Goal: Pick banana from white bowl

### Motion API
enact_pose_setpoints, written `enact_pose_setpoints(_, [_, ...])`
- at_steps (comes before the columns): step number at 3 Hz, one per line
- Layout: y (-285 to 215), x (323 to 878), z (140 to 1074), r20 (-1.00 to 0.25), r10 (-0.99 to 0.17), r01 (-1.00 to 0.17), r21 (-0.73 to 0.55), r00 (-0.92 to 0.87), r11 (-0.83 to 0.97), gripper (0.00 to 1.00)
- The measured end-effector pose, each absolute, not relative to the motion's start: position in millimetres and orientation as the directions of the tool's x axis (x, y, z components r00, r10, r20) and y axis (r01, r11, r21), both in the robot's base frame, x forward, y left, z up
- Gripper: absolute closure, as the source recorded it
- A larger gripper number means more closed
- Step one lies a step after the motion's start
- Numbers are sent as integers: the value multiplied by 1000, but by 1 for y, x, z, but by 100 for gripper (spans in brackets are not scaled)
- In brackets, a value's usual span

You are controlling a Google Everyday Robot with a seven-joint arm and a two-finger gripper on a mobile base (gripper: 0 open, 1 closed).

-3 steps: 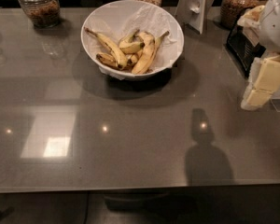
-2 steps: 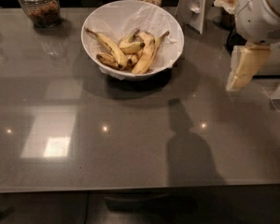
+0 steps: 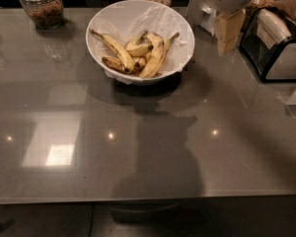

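Banana (image 3: 156,58): in the white bowl (image 3: 104,19), on the right of the pile, stem toward the right rim.
Bowl: on the grey table (image 3: 153,147), lined with crumpled paper.
Gripper (image 3: 228,43): above the table, right of the bowl, clear of it, beside the toaster (image 3: 275,47).
Grip: open.
Jar (image 3: 41,6): back left.

Banana (image 3: 156,58) in white bowl (image 3: 99,19); gripper (image 3: 229,37) to right

Banana (image 3: 155,58): long, yellow, gently curved, brownish stem pointed up-right; laid in right half of bowl, touching other bananas | Bowl (image 3: 113,14): white, round, deep, paper-lined; set upright on counter, far centre | Gripper (image 3: 229,31): positioned right of bowl, raised.
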State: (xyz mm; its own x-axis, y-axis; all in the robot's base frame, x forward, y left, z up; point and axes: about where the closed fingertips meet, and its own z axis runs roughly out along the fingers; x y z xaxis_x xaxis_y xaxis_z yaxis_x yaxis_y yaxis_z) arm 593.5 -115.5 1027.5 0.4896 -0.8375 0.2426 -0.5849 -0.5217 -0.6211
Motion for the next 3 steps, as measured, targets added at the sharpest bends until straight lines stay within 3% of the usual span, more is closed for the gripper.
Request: enact_pose_setpoints(3, [-103,599,1029,352,-751,-489,-592,558,-641,0])
